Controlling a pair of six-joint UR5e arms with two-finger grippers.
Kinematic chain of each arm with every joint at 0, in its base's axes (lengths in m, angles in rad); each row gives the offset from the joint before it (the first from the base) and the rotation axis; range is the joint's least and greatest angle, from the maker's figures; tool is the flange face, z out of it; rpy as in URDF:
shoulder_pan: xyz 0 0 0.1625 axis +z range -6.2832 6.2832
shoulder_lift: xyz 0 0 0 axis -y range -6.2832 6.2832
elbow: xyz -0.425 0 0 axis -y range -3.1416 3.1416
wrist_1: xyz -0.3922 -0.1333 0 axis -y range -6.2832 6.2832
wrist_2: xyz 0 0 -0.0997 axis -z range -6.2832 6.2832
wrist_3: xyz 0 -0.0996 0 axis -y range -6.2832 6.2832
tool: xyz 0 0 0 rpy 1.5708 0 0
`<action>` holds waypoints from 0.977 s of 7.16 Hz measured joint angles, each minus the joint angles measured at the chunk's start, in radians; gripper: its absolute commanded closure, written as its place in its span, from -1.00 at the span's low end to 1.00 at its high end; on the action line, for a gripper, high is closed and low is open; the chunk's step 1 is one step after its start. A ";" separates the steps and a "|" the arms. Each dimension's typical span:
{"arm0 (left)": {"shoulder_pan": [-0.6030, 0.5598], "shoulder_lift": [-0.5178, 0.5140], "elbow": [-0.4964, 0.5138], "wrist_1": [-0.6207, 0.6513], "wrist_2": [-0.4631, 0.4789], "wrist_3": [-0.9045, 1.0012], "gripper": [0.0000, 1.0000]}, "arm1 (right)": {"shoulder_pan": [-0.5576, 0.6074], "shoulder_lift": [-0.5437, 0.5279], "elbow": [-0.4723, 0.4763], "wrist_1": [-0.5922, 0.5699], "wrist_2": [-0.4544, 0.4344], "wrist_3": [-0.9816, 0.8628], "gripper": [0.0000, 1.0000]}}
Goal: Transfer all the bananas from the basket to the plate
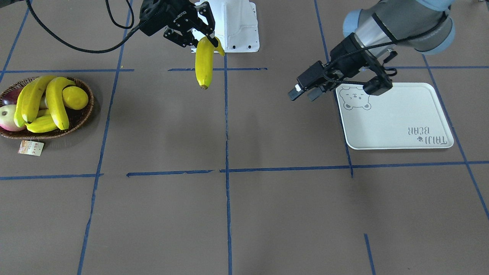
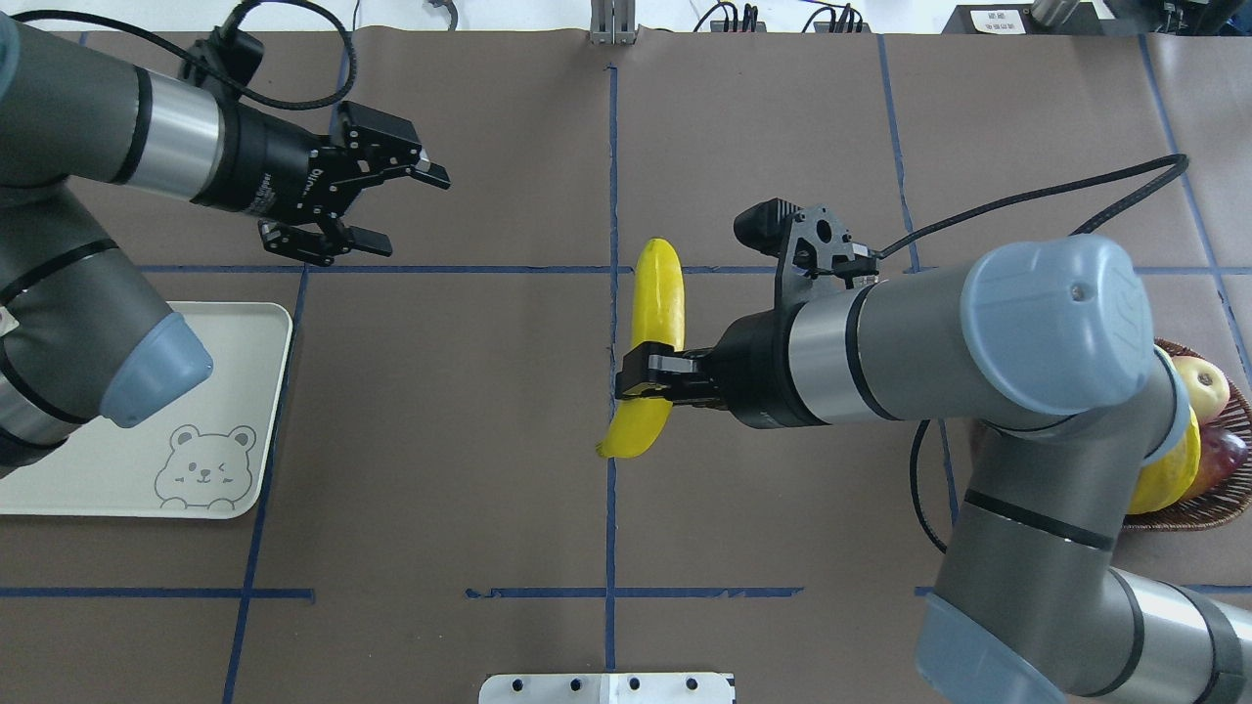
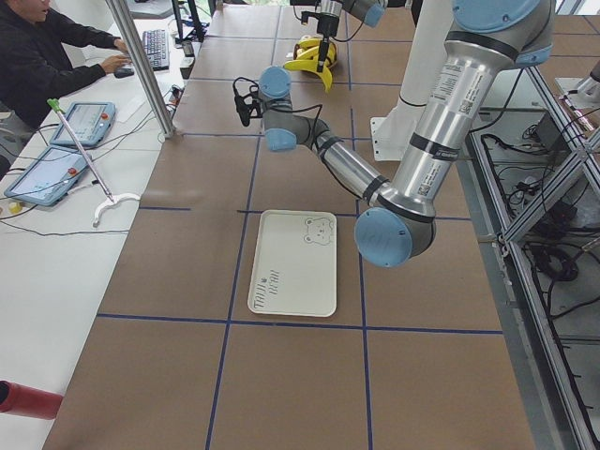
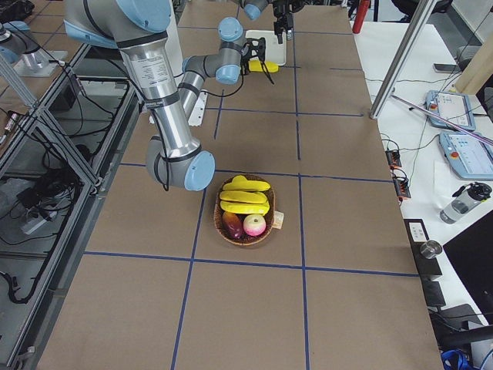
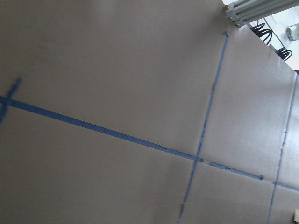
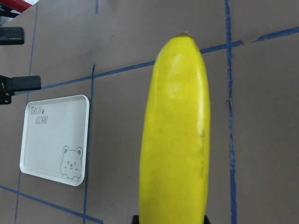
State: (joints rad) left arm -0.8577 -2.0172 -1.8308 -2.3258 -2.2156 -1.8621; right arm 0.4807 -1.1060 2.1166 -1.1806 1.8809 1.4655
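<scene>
Right gripper [image 2: 641, 376] is clamping one banana [image 2: 657, 293] near one end, holding it aloft over the table centre, probably for a handover. Left gripper [image 2: 411, 210] is hanging with fingers spread, facing it, near the bare plate [image 2: 98, 469]. Three bananas [image 1: 55, 101] are lying in the basket [image 1: 86, 114].

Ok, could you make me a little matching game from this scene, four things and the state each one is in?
Things:
1. right claw
2. left claw
3. plate
4. basket

States:
A. nothing on it
B. shut on a banana
C. bananas lying inside
D. open, holding nothing

Pairs: 1-B, 2-D, 3-A, 4-C
</scene>
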 measured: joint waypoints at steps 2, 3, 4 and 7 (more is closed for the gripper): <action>0.070 -0.063 -0.010 0.000 0.016 -0.049 -0.92 | -0.027 0.042 -0.031 0.037 -0.003 0.024 0.97; 0.110 -0.089 -0.010 0.001 0.018 -0.053 -0.90 | -0.033 0.054 -0.035 0.041 -0.003 0.026 0.96; 0.138 -0.105 -0.010 0.002 0.019 -0.053 -0.90 | -0.037 0.061 -0.036 0.042 -0.003 0.026 0.96; 0.187 -0.138 -0.009 0.003 0.019 -0.050 -0.75 | -0.046 0.073 -0.036 0.043 -0.005 0.026 0.94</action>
State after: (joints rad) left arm -0.6703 -2.1554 -1.8402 -2.3232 -2.1967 -1.9126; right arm 0.4342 -1.0326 2.0801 -1.1378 1.8762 1.4913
